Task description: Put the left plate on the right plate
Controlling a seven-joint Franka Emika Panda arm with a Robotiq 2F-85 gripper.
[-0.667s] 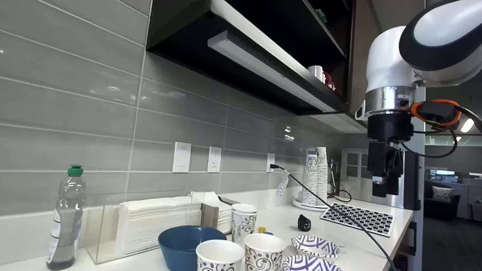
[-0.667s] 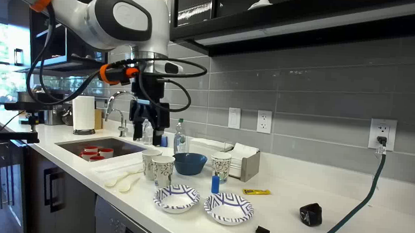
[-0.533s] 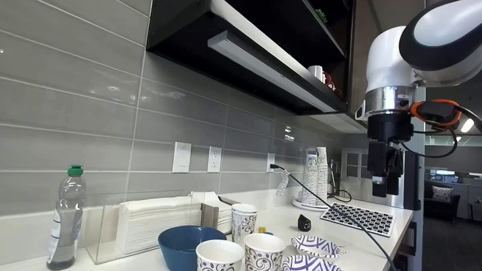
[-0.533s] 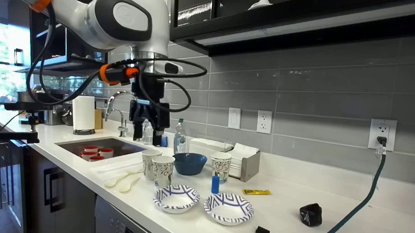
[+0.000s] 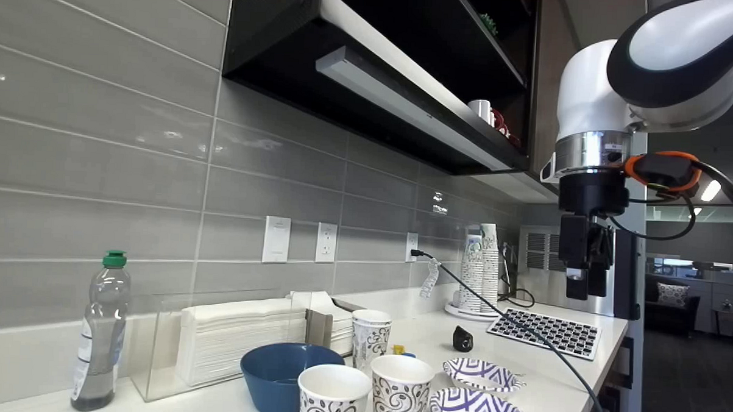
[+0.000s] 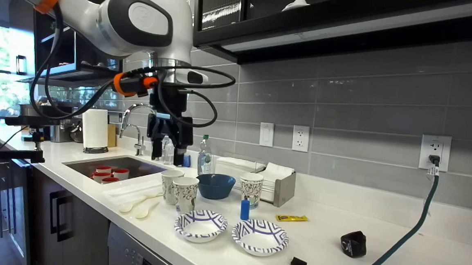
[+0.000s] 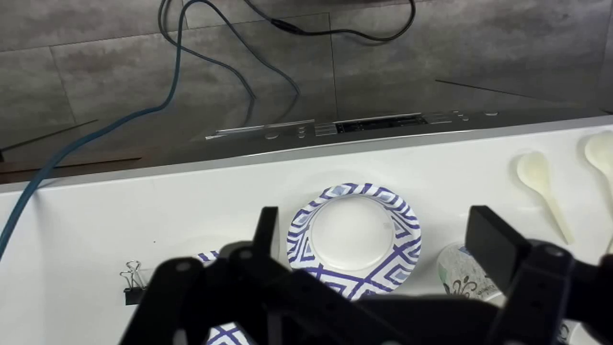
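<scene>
Two patterned paper bowl-plates lie apart on the white counter. The left plate is beside the cups; the right plate is to its right. In an exterior view the left plate is nearer the camera and cut off at the bottom, the right plate behind it. My gripper is open and empty, high above the counter; it also shows at the right of an exterior view. In the wrist view the left plate appears between the open fingers; the right plate is mostly hidden by the gripper.
Paper cups, a blue bowl, a blue cylinder and spoons stand or lie near the plates. A binder clip, yellow packet and black object lie to the right. A cable crosses the counter.
</scene>
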